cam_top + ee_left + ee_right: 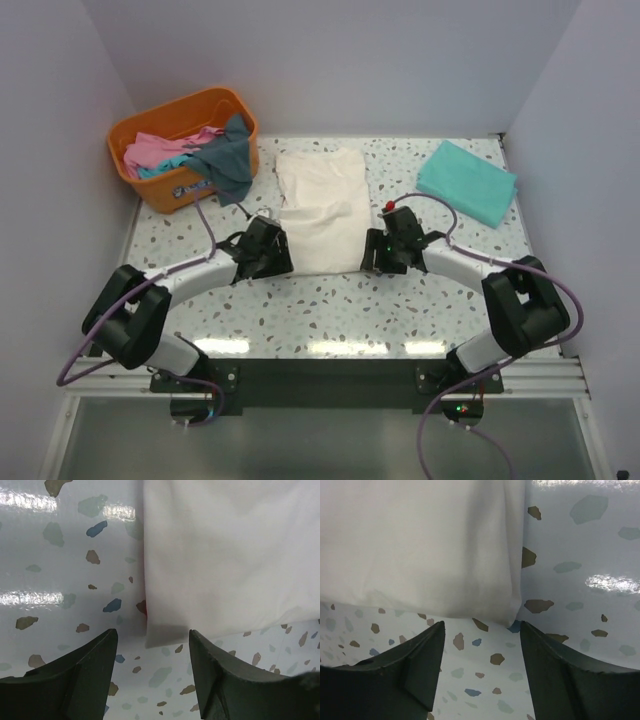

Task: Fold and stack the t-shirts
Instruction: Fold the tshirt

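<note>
On the counter (330,300), midway across, lies a cream tee (322,210), folded into a long strip running away from the arms. The left fingers (85,672) are spread low over its near-left corner, which sits just ahead of the gap between them. The right fingers (415,667) are spread likewise at the near-right corner. Neither pair pinches cloth; whether the tips touch the counter cannot be told. A folded teal tee (466,181) lies at the far right, well apart. At the far left a basket (160,192) holds a pink tee (150,150) and a dark tee (232,160) that hangs over the rim.
</note>
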